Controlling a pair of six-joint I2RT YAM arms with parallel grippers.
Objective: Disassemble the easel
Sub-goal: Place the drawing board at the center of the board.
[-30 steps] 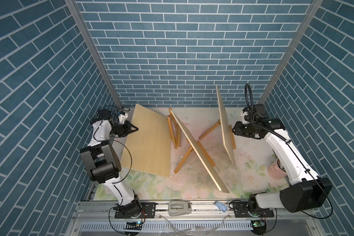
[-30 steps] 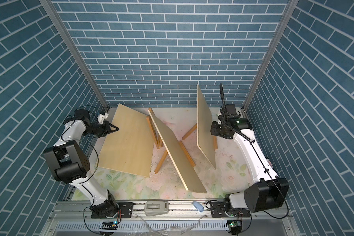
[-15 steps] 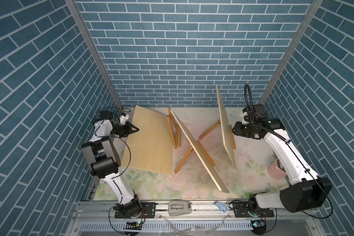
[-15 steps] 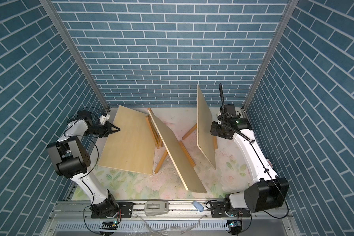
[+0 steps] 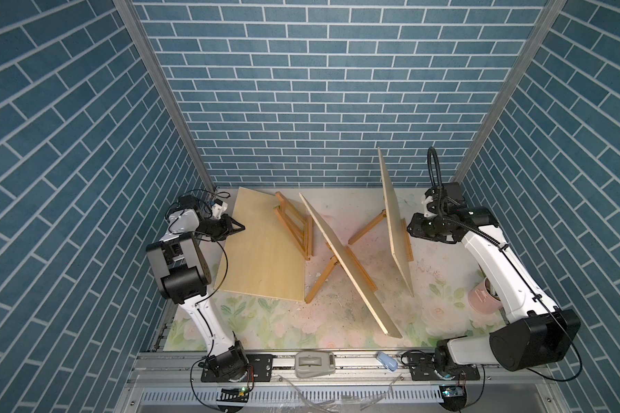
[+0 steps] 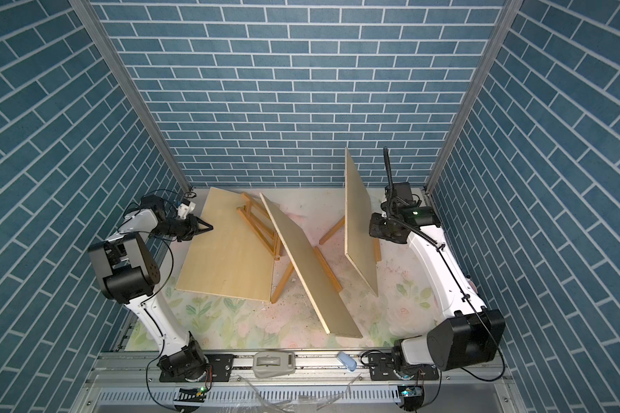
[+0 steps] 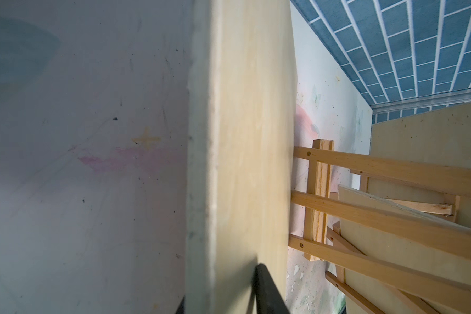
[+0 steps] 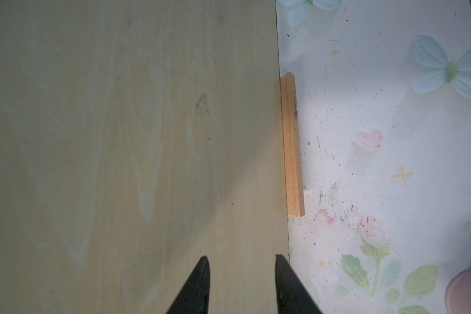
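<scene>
A wooden easel (image 5: 296, 225) stands folded at the back. A pale left board (image 5: 265, 250) lies beside it, against its legs. My left gripper (image 5: 238, 227) straddles this board's left edge. In the left wrist view the left board (image 7: 250, 136) runs between my fingers, and the upper finger (image 7: 267, 293) stands slightly off its face, open. A middle board (image 5: 348, 264) leans on crossed easel legs (image 5: 323, 279). The right board (image 5: 394, 221) stands almost upright on another easel's ledge (image 8: 291, 144). My right gripper (image 8: 241, 261) is open in front of that board's face, holding nothing.
A pink cup (image 5: 484, 300) stands at the right edge of the floral mat (image 5: 265, 329), under my right arm. Blue brick walls close in the back and both sides. A grey device (image 5: 314, 363) sits on the front rail.
The left gripper's jaws have widened a little on the left board's edge, and that edge has sunk slightly. My left arm has shifted. The right arm has not moved.
</scene>
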